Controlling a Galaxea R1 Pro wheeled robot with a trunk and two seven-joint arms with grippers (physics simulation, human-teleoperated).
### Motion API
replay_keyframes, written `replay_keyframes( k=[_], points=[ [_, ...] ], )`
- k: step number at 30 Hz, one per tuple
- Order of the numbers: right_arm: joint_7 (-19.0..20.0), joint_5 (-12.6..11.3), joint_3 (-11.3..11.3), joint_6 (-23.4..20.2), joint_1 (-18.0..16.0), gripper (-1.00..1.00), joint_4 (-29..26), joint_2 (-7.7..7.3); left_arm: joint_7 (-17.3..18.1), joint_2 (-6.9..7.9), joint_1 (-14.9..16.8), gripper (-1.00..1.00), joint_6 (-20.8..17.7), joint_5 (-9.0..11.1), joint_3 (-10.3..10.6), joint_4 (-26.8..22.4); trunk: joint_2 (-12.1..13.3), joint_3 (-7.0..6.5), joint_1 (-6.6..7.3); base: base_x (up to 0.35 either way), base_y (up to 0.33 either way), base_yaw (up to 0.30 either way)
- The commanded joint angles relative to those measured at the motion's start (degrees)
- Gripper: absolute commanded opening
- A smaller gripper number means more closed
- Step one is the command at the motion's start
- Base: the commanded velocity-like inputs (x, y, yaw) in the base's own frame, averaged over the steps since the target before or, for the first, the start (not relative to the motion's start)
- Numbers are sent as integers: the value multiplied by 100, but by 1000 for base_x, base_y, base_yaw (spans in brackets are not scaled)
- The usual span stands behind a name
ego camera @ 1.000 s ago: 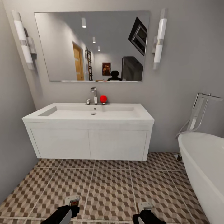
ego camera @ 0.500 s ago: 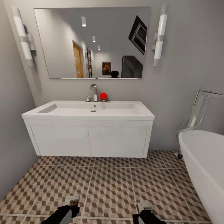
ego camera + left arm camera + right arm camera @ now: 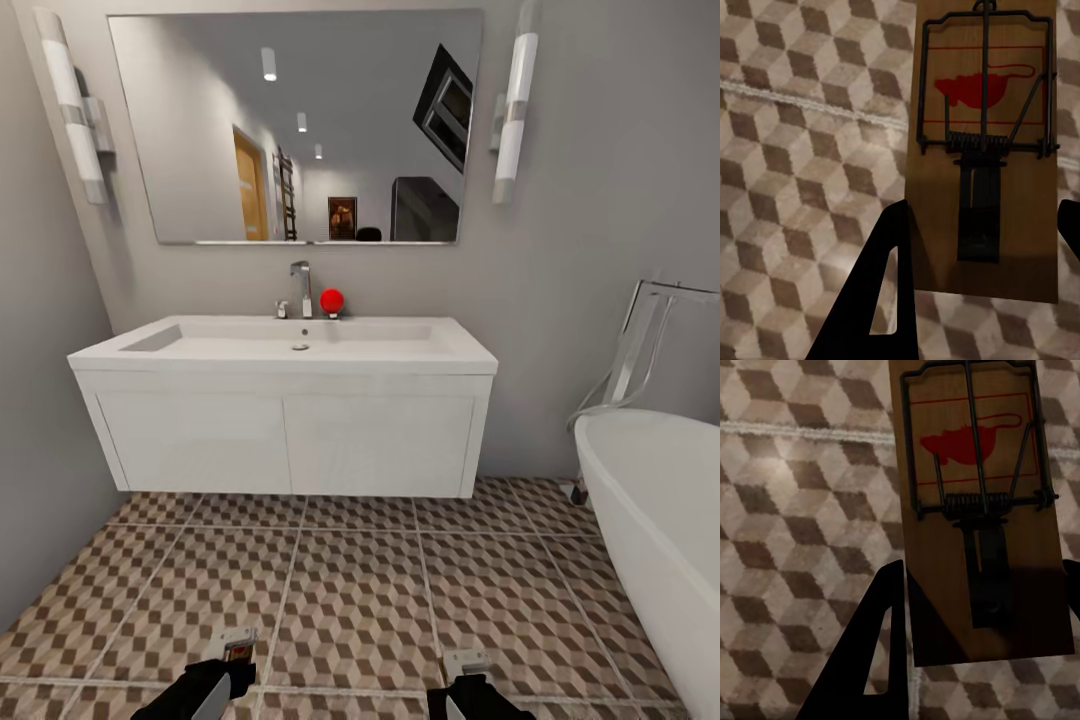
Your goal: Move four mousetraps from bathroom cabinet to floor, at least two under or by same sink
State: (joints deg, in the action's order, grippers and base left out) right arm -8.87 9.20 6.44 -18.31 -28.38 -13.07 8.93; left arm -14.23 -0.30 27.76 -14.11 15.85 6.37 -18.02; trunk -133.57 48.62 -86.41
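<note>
Resting between each tool's [image 3: 982, 247] fingers: mousetrap [image 3: 982, 142]

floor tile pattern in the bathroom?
Brown, beige and cream 3D-cube print on the bathroom floor, pale grout lines; clearest in the head view.

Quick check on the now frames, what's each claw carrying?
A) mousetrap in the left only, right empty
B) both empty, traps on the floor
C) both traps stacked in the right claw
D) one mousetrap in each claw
D: the left wrist view shows a mousetrap between the left claw fingers, and the right wrist view shows another mousetrap in the right claw, above the tiled bathroom floor.
</note>
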Motion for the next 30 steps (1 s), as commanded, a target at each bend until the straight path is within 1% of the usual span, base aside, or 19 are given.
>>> replay_keyframes(
  k=[1,6,9,10,11,12,13,14,16,17,20,22,24,25,27,28,30],
  points=[
    [6,51,47,-32,-1,-100,-12,5,-47,4,1,-100,-29,49,44,-29,-44,24,-21,0,0,0],
    [6,55,40,-75,-1,-100,-60,-24,-130,41,1,-100,-60,36,55,-159,-245,114,-131,0,0,0],
    [-16,69,41,-92,-1,-100,-147,-39,-199,55,1,-100,-169,22,58,-534,-365,168,-197,0,0,0],
    [-42,77,41,-89,-1,-100,-234,-41,-219,46,1,-100,-321,15,61,-795,-405,186,-219,0,0,0],
    [-49,80,41,-90,-1,-100,-286,-43,-227,41,1,-100,-433,10,62,-931,-445,204,-241,0,0,0],
    [-62,84,41,-91,-1,-100,-405,-48,-240,31,1,-100,-708,-1,64,-1202,-485,222,-263,0,0,0],
    [-67,85,41,-92,-1,-100,-471,-50,-245,27,1,-100,-858,-5,64,-1341,-525,240,-285,0,0,0],
    [-75,88,41,-83,-1,-100,-600,-55,-250,17,1,-100,-1150,-12,65,-1614,-566,258,-307,0,0,0],
    [-82,89,41,-66,-1,-100,-710,-61,-252,1,1,-100,-1397,-18,67,-1878,-646,294,-351,0,0,0],
    [-87,93,39,-47,-1,-100,-788,-66,-255,-15,1,-100,-1568,-24,70,-2124,-686,312,-373,0,0,0],
    [-91,97,36,49,-1,-100,-869,-82,-260,-31,1,-100,-1769,-32,73,-2507,-806,365,-439,0,0,0],
    [-93,96,33,156,-1,-100,-890,-101,-264,-34,1,-100,-1824,-37,74,-2648,-886,401,-483,0,0,0],
    [-95,93,32,372,-1,-100,-907,-147,-268,-35,1,-100,-1876,-42,74,-2821,-967,437,-527,0,0,0],
    [-96,92,32,510,-1,-100,-914,-184,-270,-34,1,-100,-1898,-43,76,-2890,-968,459,-529,0,0,0],
    [-96,93,32,619,-6,-100,-915,-227,-271,-33,1,-100,-1912,-46,78,-2927,-971,504,-534,0,0,0],
    [-97,95,32,703,-22,-100,-896,-272,-272,-29,1,-100,-1921,-54,80,-2949,-972,526,-537,0,0,0],
    [-97,94,32,764,-58,-100,-877,-303,-272,-22,1,-100,-1927,-61,81,-2958,-975,570,-542,0,0,0]
  ],
)
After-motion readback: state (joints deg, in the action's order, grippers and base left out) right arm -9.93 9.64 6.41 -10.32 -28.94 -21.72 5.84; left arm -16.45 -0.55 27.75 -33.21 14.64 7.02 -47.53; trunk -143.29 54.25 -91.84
